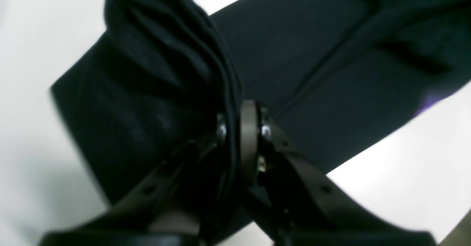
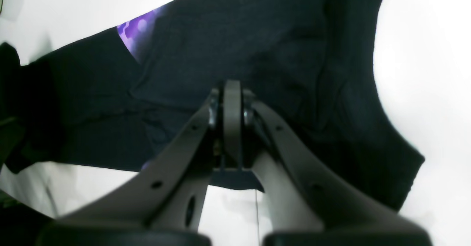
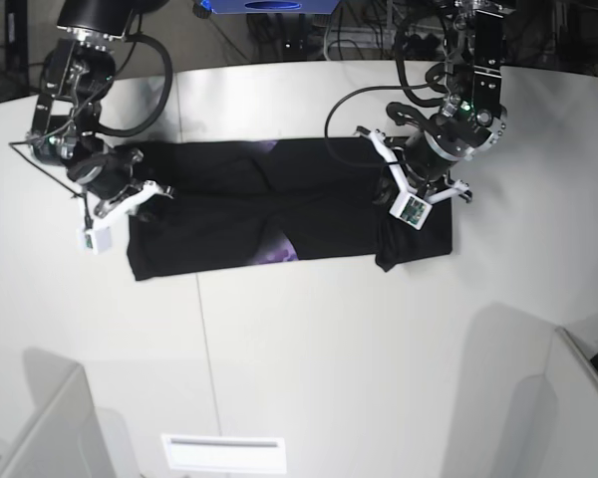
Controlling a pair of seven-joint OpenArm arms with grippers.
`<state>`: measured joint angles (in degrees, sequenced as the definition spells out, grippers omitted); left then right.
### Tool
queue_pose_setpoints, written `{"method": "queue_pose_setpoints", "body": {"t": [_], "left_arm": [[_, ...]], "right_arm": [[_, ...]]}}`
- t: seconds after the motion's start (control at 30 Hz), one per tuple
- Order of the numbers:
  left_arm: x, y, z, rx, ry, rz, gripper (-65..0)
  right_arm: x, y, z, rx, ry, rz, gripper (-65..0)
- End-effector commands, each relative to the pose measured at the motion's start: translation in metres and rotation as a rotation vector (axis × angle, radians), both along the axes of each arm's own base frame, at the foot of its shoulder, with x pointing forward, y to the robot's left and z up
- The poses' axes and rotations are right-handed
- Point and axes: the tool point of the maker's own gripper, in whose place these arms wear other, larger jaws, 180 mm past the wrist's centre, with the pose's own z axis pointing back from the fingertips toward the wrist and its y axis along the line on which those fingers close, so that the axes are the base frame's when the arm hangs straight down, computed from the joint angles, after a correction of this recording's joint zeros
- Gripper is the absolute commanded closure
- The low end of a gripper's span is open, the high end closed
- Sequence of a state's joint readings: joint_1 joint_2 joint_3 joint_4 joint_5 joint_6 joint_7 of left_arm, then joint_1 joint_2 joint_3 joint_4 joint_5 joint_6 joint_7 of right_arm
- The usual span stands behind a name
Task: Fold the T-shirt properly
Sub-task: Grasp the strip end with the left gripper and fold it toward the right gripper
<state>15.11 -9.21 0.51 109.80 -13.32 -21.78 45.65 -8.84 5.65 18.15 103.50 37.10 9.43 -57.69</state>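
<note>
Black T-shirt [image 3: 309,214], edges on table [image 3: 309,349]

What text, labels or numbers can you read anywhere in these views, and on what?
None can be read.
T-shirt: only a purple print peeking out, no letters visible.
White tags on both wrist units: markings too small to read.
</note>
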Motion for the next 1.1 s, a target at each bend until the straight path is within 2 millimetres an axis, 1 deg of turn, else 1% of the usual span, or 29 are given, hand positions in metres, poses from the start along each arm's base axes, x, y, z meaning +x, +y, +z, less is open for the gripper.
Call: {"method": "queue_pose_setpoints", "body": {"t": [0.0, 0.2, 0.27, 0.37, 0.5, 0.9, 1.07], "left_arm": [[0.008, -0.006, 0.010, -0.027, -0.039, 0.002, 0.0], [0.008, -0.037, 0.014, -0.056, -0.043, -0.061, 0.0], [0.005, -0.046, 0.010, -0.061, -0.030, -0.089, 0.0], [0.001, -0.054, 0.001, -0.065, -0.004, -0.111, 0.0], [-0.001, -0.057, -0.003, -0.070, 0.009, -0.112, 0.0], [0.009, -0.062, 0.004, -0.082, -0.015, -0.107, 0.0], [0.010, -0.062, -0.001, -0.083, -0.001, -0.104, 0.0]], "right_arm": [[0.007, -0.003, 0.012, -0.005, -0.048, -0.003, 0.0], [0.006, -0.003, 0.011, -0.005, -0.045, -0.003, 0.0], [0.006, -0.003, 0.010, -0.005, -0.043, -0.003, 0.0], [0.003, -0.004, 0.008, -0.005, -0.038, -0.005, 0.0], [0.003, -0.004, 0.008, -0.005, -0.038, -0.006, 0.0], [0.003, -0.004, 0.008, -0.005, -0.038, -0.006, 0.0], [0.003, -0.004, 0.008, -0.005, -0.038, -0.006, 0.0]]}}
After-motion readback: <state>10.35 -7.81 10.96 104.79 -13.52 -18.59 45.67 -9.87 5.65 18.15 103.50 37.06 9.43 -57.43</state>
